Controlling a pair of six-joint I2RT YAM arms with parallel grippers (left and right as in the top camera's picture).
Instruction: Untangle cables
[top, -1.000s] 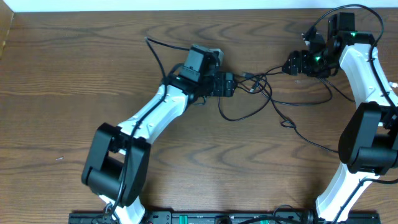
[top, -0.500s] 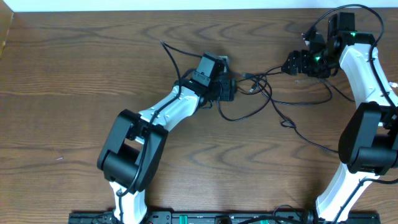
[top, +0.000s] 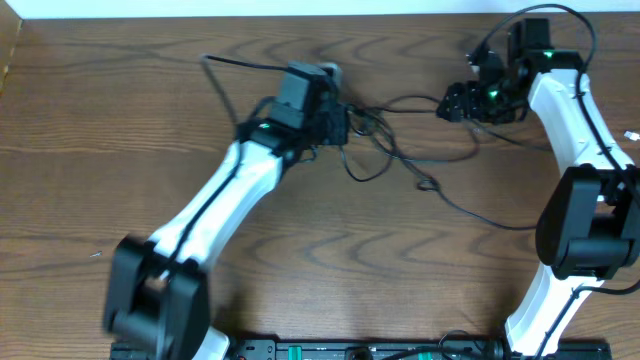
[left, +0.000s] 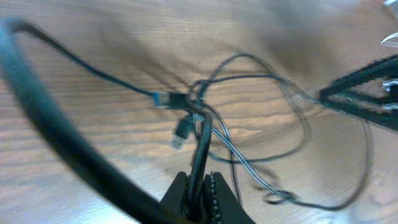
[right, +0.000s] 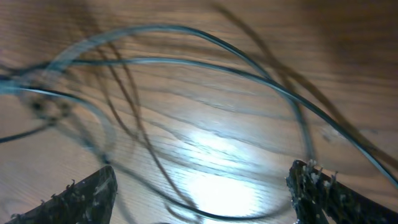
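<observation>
So the left gripper (left: 199, 186) is clamped shut on a black cable (left: 202, 146), which runs from its fingertips up into a knot with a small plug (left: 179, 134) hanging off it. From overhead, the tangled cables (top: 385, 150) hang above the wooden desk (top: 100, 150) between the two arms, toward the far edge, with a little loop (top: 428, 184) and one long strand trailing off to the right. The right gripper (top: 452, 103) sits at the tangle's right end, jaws spread wide over blurry strands, not gripping anything as far as I can see.
</observation>
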